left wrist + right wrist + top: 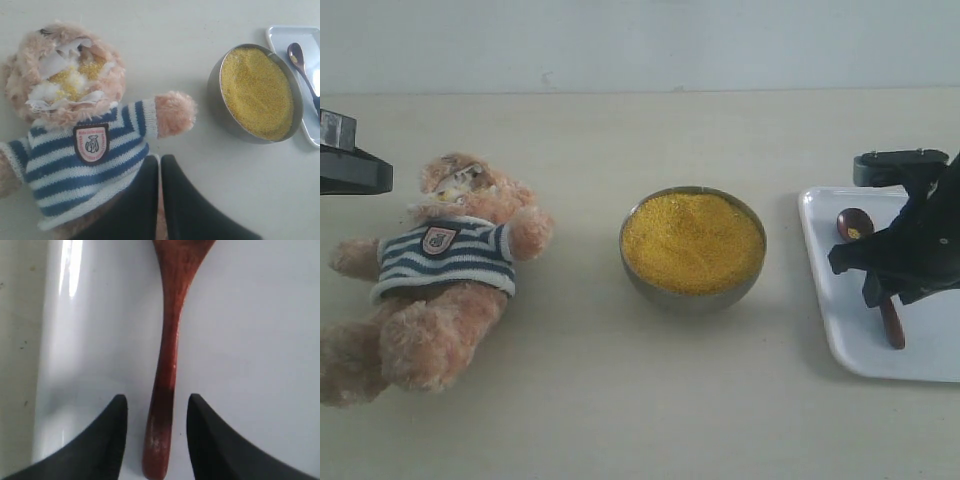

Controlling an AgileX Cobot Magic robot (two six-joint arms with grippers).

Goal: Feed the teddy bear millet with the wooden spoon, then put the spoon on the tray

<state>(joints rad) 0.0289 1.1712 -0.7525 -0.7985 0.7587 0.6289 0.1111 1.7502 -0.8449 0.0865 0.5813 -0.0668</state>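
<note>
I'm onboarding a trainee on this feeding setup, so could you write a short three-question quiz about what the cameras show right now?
1. True or false: the wooden spoon lies on the white tray.
2. Multiple choice: around the spoon handle, the right gripper is A) clamped on it, B) open with a gap on each side, C) out of view.
3. Fill in: loose millet sits on the teddy bear, on its ____.
Key: 1 true; 2 B; 3 face.

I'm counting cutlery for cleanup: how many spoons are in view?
1. The spoon lies on the tray, right of the bowl, its handle between the open jaws of the right gripper. The gripper hides part of the tray, so another could be hidden.
</note>
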